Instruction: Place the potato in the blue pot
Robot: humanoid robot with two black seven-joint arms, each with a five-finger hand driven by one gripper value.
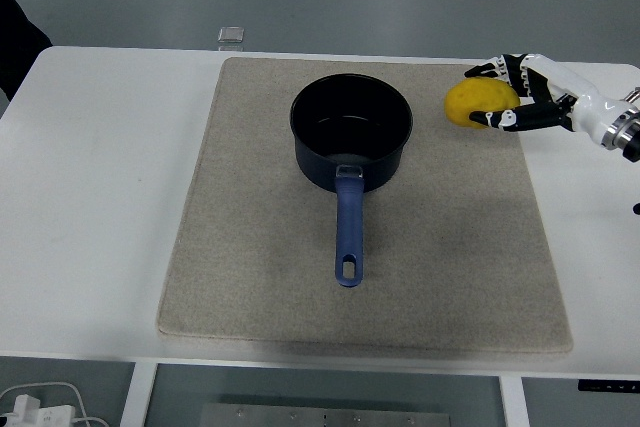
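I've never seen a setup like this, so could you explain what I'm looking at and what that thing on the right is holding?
This is a single view from a camera high on a humanoid robot, looking down over its white table. A beige mat lies on it, and on the mat stands a blue pot, empty, its handle pointing toward the robot. Coming in from the right edge is the right robot hand, with jointed fingers closed around a yellow potato, to the right of the pot. The left arm is out of view. A small clear object sits at the far edge.
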